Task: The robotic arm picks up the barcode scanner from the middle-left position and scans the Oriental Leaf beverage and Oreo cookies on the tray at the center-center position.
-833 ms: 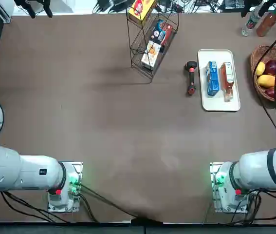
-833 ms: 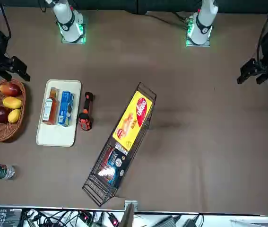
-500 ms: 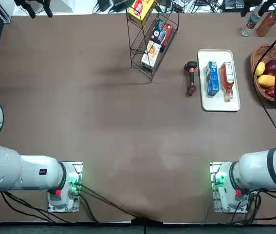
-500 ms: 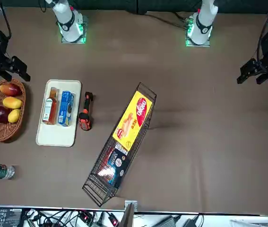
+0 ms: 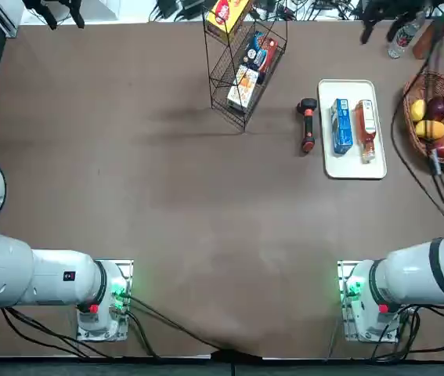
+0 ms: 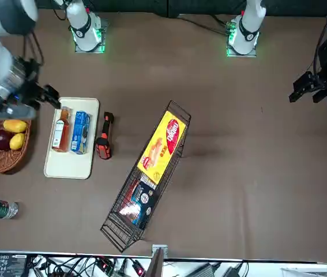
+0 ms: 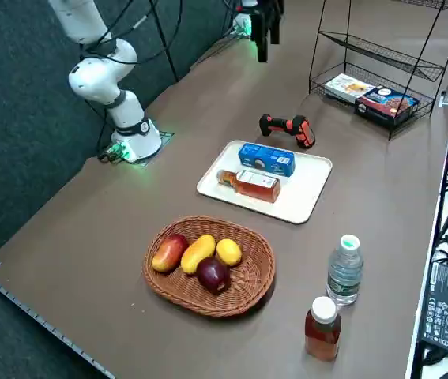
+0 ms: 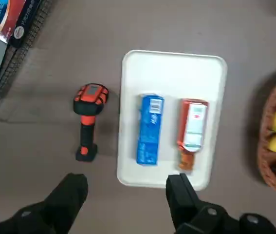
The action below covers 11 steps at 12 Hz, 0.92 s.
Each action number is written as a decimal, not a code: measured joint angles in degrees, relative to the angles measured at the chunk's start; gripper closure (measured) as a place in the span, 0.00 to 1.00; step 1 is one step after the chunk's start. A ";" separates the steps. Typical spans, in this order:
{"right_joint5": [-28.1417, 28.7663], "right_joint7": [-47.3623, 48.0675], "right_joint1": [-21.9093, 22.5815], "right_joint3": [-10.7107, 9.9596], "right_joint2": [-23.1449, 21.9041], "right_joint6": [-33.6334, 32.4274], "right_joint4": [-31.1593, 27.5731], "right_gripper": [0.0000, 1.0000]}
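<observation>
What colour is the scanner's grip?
Black, best seen in the right wrist view: scanner.

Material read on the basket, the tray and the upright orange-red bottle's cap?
Basket: woven wicker or rattan, matte brown; the crossed strands show at its wall. A plastic imitation can't be ruled out.
Tray: probably smooth plastic, plain white with rounded corners, though coated metal is possible.
Cap: likely moulded plastic, opaque white.
</observation>
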 joint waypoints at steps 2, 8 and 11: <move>-0.01 3.71 2.96 0.12 1.42 6.78 -4.50 0.00; -0.02 12.66 12.13 0.35 6.31 26.47 -17.07 0.00; -0.02 13.95 14.17 0.35 9.64 33.47 -19.18 0.00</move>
